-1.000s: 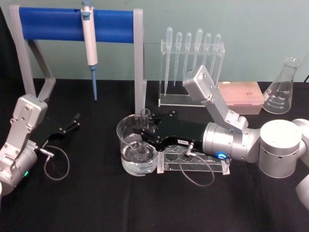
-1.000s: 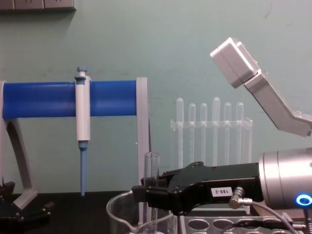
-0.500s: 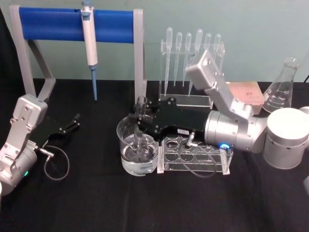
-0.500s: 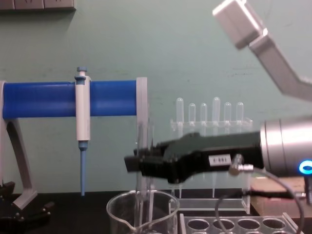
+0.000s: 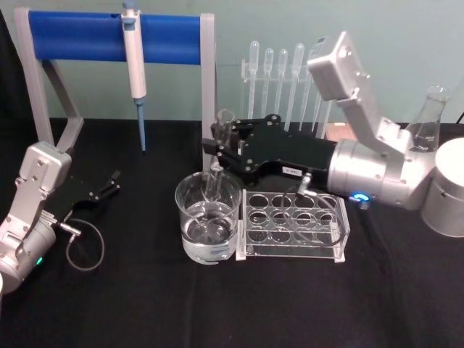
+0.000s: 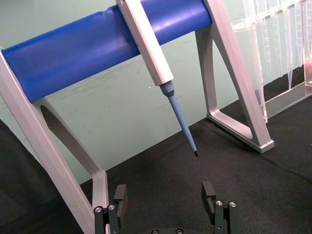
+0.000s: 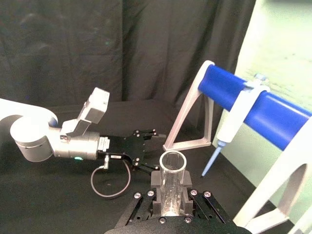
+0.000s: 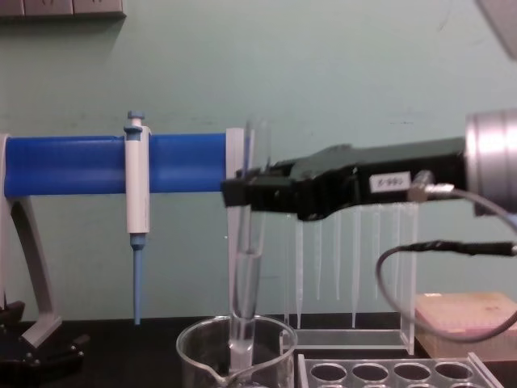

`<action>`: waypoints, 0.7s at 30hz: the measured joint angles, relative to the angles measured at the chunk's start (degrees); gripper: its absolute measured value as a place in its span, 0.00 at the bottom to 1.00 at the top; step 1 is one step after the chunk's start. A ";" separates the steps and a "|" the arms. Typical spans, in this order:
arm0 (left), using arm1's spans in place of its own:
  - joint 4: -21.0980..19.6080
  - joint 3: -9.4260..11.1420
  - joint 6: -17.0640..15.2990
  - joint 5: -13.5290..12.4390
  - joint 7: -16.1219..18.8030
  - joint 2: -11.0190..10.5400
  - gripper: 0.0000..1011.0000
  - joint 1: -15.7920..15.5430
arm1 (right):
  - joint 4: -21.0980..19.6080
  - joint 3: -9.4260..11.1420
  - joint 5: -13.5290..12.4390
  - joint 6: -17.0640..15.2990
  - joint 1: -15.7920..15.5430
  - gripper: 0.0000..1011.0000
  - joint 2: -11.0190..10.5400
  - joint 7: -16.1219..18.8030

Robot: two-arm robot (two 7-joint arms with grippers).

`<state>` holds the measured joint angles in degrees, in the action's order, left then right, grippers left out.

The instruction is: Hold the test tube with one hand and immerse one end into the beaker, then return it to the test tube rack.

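My right hand (image 5: pixel 221 148) is clamped on the test tube (image 5: pixel 219 156) near its open rim, with the black jaws pressed against the glass on both sides; from the right wrist camera I look straight down the tube's (image 7: pixel 172 183) open mouth between the fingers. The tube (image 8: pixel 246 267) hangs upright, and from the chest camera I see its lower end sitting inside the beaker (image 8: pixel 234 356), below the beaker's rim. The beaker (image 5: pixel 206 226) stands on the black tabletop (image 5: pixel 145 304) with clear liquid in its bottom, touching or just beside the clear tube rack (image 5: pixel 293 226) on its right. Behind the hand stands a rack of pipettes (image 5: pixel 283 69), and to its left a blue-barred stand (image 5: pixel 109 36) carries a hanging pipettor (image 5: pixel 133 61). My left hand (image 5: pixel 109 185) rests low on the tabletop well to the left, its fingers (image 6: pixel 120 196) spread apart and holding nothing, pointing toward the stand.
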<state>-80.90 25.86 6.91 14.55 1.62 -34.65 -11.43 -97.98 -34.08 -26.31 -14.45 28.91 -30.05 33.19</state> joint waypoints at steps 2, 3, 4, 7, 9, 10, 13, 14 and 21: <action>0.00 0.00 0.00 0.00 0.00 0.00 0.99 0.00 | -1.23 0.71 -0.73 -0.38 -0.31 0.23 -0.94 -0.31; 0.00 0.00 0.00 0.00 0.00 0.00 0.99 0.00 | -1.67 1.01 -1.00 -0.52 -0.45 0.23 -1.31 -0.45; 0.00 0.00 0.00 0.00 0.00 0.00 0.99 0.00 | -2.52 1.67 -1.59 -0.76 -0.82 0.23 -2.10 -0.73; 0.00 0.00 0.00 0.00 0.00 0.00 0.99 0.00 | -4.15 2.90 -2.75 -1.18 -1.70 0.23 -3.70 -1.26; 0.00 0.00 0.00 0.00 0.00 0.00 0.99 0.00 | -5.25 3.87 -3.66 -1.44 -2.49 0.23 -4.96 -1.67; 0.00 0.00 0.00 0.00 0.00 0.00 0.99 0.00 | -5.25 3.87 -3.66 -1.44 -2.49 0.23 -4.96 -1.67; 0.00 0.00 0.00 0.00 0.00 0.00 0.99 0.00 | -7.31 5.67 -5.22 -1.47 -4.54 0.23 -7.47 -2.43; 0.00 0.00 0.00 0.00 0.00 0.00 0.99 0.00 | -7.76 6.07 -5.48 -1.45 -5.07 0.23 -8.01 -2.57; 0.00 0.00 0.00 0.00 0.00 0.00 0.99 0.00 | -10.34 8.85 -7.47 -0.66 -9.49 0.23 -11.98 -3.92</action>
<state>-80.90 25.86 6.91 14.55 1.62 -34.65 -11.43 -108.33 -25.23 -33.78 -15.11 19.42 -42.03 29.27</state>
